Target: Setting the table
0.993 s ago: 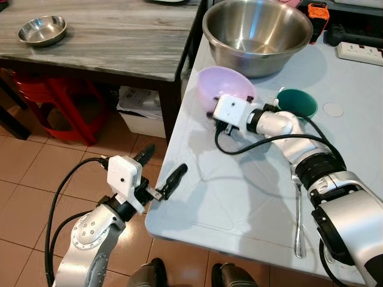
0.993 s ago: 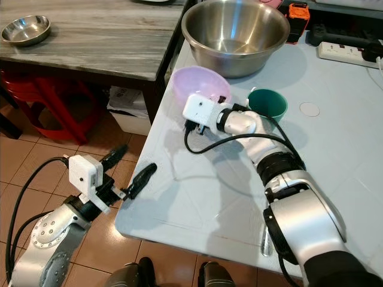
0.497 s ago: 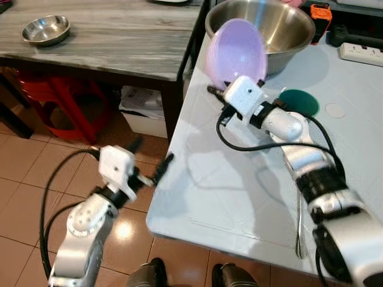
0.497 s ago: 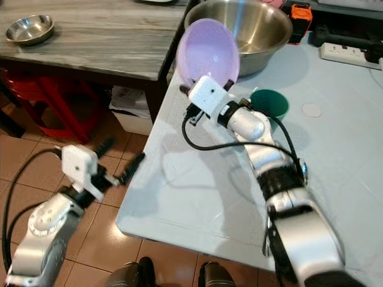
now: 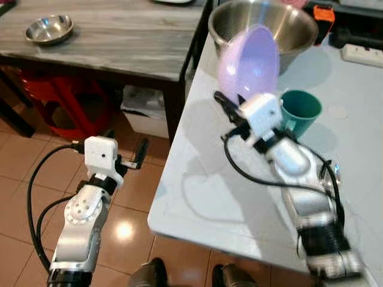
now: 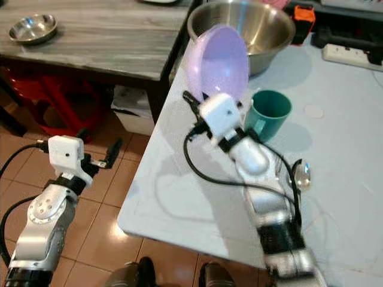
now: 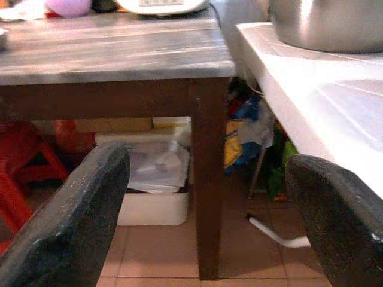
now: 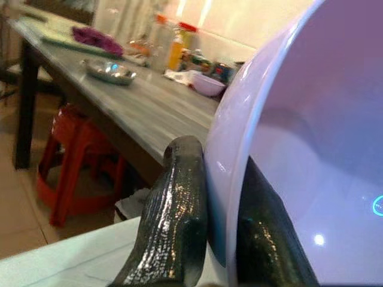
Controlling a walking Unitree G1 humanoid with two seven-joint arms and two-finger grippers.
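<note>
The right gripper [image 8: 218, 239] pinches the rim of the lilac plastic bowl [image 5: 248, 63], one finger on each side of the wall, and holds it on edge in the air above the white table [image 5: 239, 191]. The bowl hangs in front of the large steel mixing bowl [image 5: 281, 27], with the green cup [image 5: 301, 110] just beside it. The left gripper [image 7: 197, 209], fingers spread wide and holding nothing, hovers off the white table's edge, over the tiled floor [image 5: 24, 173], facing the wooden table [image 5: 114, 36].
</note>
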